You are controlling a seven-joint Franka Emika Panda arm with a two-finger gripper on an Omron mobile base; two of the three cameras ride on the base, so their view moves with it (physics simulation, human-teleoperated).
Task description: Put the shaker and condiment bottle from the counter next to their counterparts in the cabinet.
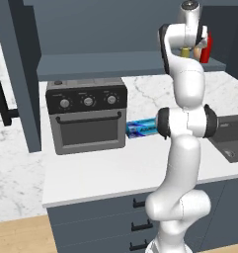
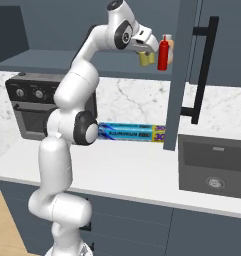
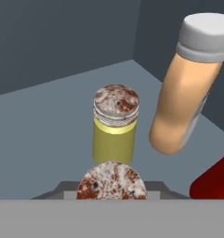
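Shaker (image 3: 111,182) is clamped in the closed claw (image 2: 146,56).

Twin shaker (image 3: 115,123) ahead, tan-orange bottle (image 3: 187,93) right; cabinet shelf (image 3: 48,130) bare to the left

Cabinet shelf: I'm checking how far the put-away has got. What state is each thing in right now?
shaker: held upright in the shut gripper, at the shelf, just before its twin.
twin shaker: upright on the shelf, capped.
tan-orange bottle: upright, pale cap on.
red condiment bottle: upright on the shelf, already placed.
cabinet: open.
toaster oven: door closed, on the counter.
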